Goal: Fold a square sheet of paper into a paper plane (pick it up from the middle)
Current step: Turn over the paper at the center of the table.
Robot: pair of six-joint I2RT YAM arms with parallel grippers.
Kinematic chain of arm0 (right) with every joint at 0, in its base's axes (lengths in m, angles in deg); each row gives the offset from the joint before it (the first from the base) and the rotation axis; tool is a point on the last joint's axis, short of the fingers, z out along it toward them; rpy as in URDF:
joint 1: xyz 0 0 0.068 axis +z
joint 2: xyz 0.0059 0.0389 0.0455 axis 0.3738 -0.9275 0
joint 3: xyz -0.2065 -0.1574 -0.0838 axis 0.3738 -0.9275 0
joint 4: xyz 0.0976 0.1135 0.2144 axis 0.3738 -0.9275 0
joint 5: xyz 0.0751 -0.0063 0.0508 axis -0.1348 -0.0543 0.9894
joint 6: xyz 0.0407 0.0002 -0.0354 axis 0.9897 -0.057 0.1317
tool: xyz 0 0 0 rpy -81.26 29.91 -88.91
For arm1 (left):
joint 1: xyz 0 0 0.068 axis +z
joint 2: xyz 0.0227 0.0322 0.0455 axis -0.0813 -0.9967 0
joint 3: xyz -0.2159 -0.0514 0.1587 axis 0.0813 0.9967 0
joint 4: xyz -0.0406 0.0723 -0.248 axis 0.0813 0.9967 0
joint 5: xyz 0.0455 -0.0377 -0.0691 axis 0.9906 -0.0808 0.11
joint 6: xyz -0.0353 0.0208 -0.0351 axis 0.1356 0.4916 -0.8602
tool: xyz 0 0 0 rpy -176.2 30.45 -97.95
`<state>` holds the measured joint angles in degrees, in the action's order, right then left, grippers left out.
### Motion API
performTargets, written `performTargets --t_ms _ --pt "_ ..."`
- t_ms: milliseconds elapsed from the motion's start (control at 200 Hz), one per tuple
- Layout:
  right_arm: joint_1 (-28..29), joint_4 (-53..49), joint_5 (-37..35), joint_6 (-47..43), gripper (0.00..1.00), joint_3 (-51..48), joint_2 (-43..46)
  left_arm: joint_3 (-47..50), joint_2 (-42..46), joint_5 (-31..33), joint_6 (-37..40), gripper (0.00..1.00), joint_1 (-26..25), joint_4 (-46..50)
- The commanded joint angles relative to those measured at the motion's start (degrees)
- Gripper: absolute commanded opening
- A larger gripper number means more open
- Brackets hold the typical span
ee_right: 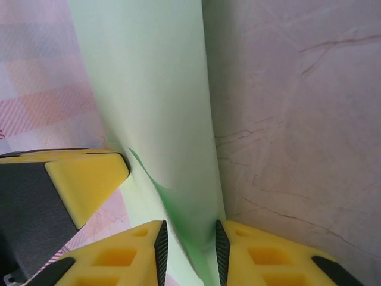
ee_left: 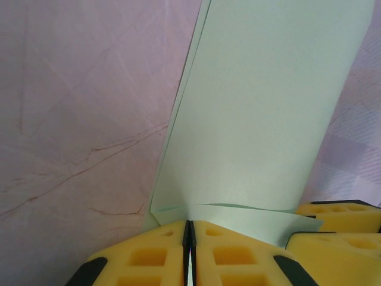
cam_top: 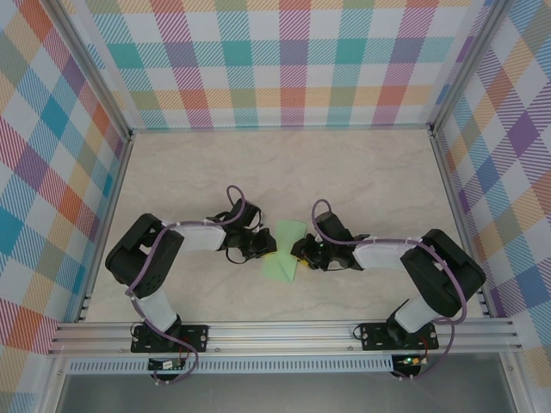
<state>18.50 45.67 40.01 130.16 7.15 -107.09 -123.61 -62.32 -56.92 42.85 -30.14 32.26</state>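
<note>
The pale-green square sheet of paper (cam_top: 287, 234) is folded and held up between my two grippers at the middle of the table. My left gripper (cam_top: 268, 250) is shut on its near edge, and in the left wrist view the pads (ee_left: 189, 223) meet on the sheet (ee_left: 256, 119). My right gripper (cam_top: 298, 251) faces it from the other side. Its jaws (ee_right: 190, 233) stand a little apart, with a curved fold of the paper (ee_right: 155, 89) running between them. A yellow finger of the left gripper (ee_right: 83, 179) shows beside the paper. No finished paper plane is in view.
The pale marble-pattern tabletop (cam_top: 362, 172) is ringed by checked walls (cam_top: 293, 60) and an aluminium frame rail (cam_top: 284, 331) along the near edge. Both arm bases (cam_top: 168, 331) (cam_top: 396, 331) are bolted to that rail.
</note>
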Motion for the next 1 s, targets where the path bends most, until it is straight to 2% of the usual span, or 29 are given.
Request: performTargets --t_ms 0,465,995 --pt "0.1 2.1 -0.2 -0.8 0.31 -0.2 1.0 0.6 0.9 2.8 -0.7 0.11 -0.1 3.5" --pt "0.1 -3.1 -2.6 -1.9 0.36 0.3 2.0 2.1 1.5 4.3 -2.1 0.11 1.2 3.1" --pt "0.2 7.0 3.4 -1.7 0.29 -0.2 -2.6 3.8 1.5 3.6 -3.8 0.11 1.9 1.3"
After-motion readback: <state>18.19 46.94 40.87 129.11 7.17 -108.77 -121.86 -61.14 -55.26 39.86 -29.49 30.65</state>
